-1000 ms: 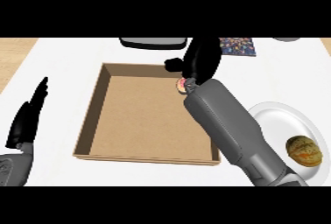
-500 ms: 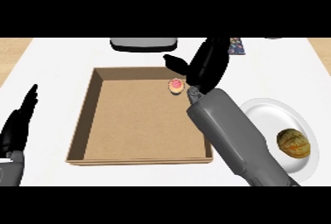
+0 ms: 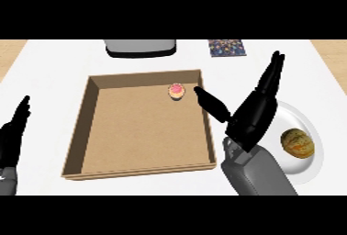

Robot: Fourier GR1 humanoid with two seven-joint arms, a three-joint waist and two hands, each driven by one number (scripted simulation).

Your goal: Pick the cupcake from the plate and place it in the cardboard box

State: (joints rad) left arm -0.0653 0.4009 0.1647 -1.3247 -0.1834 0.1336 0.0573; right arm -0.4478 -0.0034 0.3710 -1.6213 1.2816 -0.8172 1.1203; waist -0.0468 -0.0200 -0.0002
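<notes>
A small cupcake (image 3: 177,91) with pink icing stands upright inside the cardboard box (image 3: 81,133), near its far right corner. My right hand (image 3: 252,115) is open, fingers straight and thumb spread, and hangs over the box's right wall, apart from the cupcake. The white plate (image 3: 301,165) lies to the right of the box, partly behind my right forearm. My left hand (image 3: 12,137) rests open at the view's left edge, fingers up.
A round greenish-yellow squash (image 3: 298,142) lies on the plate. A grey appliance (image 3: 140,47) stands at the counter's far edge. Beside it lies a patterned dark packet (image 3: 227,47).
My right hand has let go of the cupcake and drawn back towards me and to the right, off the box's far corner. The cupcake stays in the box.
</notes>
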